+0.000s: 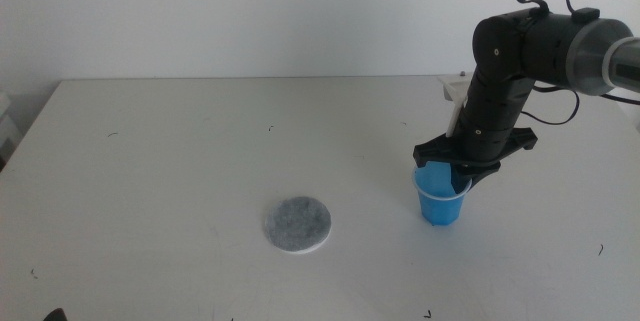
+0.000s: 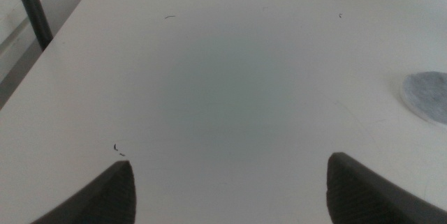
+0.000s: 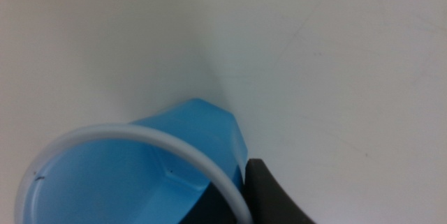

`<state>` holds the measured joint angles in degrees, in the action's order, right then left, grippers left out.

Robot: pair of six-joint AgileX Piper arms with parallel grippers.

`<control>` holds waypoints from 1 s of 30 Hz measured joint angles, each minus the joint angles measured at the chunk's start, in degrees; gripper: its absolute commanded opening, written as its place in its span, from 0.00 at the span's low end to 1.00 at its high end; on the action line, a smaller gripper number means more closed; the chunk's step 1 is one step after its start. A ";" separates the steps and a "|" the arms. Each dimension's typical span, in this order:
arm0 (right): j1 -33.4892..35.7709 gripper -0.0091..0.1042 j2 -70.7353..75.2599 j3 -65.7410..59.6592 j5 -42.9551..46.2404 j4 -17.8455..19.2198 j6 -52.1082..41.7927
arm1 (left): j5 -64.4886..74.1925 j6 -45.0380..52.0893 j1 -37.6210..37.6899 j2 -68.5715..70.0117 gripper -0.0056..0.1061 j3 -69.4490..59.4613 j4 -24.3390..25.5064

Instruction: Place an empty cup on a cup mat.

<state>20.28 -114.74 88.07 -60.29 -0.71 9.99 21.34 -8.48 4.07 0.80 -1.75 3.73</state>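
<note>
The cup (image 1: 441,198) is seen upright on the white table (image 1: 180,151), in the right half of the middle view, its open mouth facing up and its blue inside showing. The thin white rim is visible in the right wrist view, where the cup (image 3: 140,175) fills the lower part of the picture and no contents are seen in it. The far side of the rim is overlapped by the right gripper (image 1: 462,164), which is positioned directly over and at the cup's upper edge. One dark jaw is seen pressed against the outside of the cup wall, just below the rim; the other jaw is inside the cup, so the cup is clamped by its wall. The base of the cup appears to rest on the table surface.

The cup mat (image 1: 297,224) is recorded lying flat on the table, to the left of the cup and a little nearer the camera, well apart from it. Nothing is placed on it. A part of the cup mat (image 2: 427,95) is also seen at the edge of the left wrist view.

The left gripper (image 2: 230,185) is held low over a bare area of the table, with its two jaws spread wide apart and nothing between them. Only a dark tip of it is seen in the middle view.

Small dark specks are noted on the table surface.
</note>
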 measured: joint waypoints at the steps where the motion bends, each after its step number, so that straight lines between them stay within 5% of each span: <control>1: 0.14 0.07 0.39 0.41 -0.82 0.14 0.08 | 0.00 0.00 0.00 0.00 0.99 0.00 0.00; 30: 20.00 0.08 -8.80 28.30 -9.71 0.38 10.05 | 0.00 0.00 0.00 0.00 0.99 0.00 0.00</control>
<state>40.28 -123.54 116.37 -70.00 -0.34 20.05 21.34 -8.48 4.07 0.80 -1.75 3.73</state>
